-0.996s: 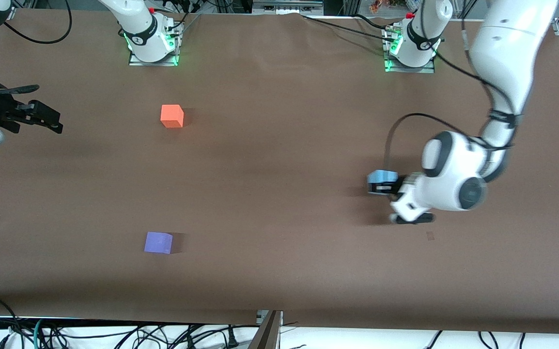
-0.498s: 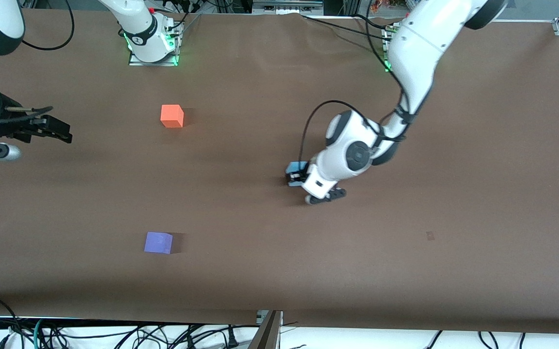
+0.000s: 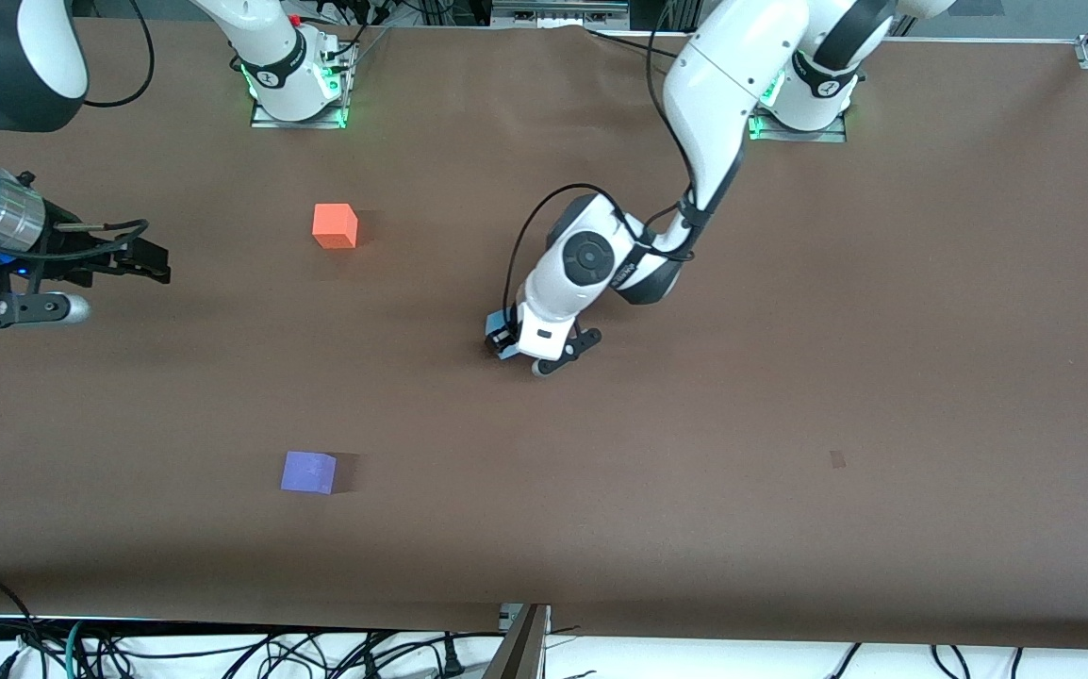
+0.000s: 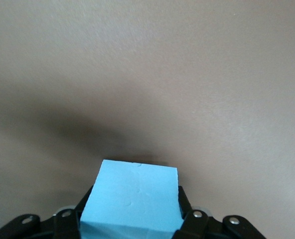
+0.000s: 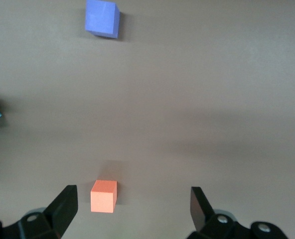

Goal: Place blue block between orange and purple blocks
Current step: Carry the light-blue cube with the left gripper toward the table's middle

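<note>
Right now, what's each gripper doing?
Left gripper: shut on the blue block, over mid-table.
Right gripper: open, holding nothing, waiting at the right arm's end of the table.

Three blocks: one blue block (image 3: 499, 338), one orange block (image 3: 335, 226), one purple block (image 3: 308, 471). Two hands, one bench (image 3: 789, 424).

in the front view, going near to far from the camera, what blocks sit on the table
purple block -> blue block, held in the left gripper -> orange block
</note>
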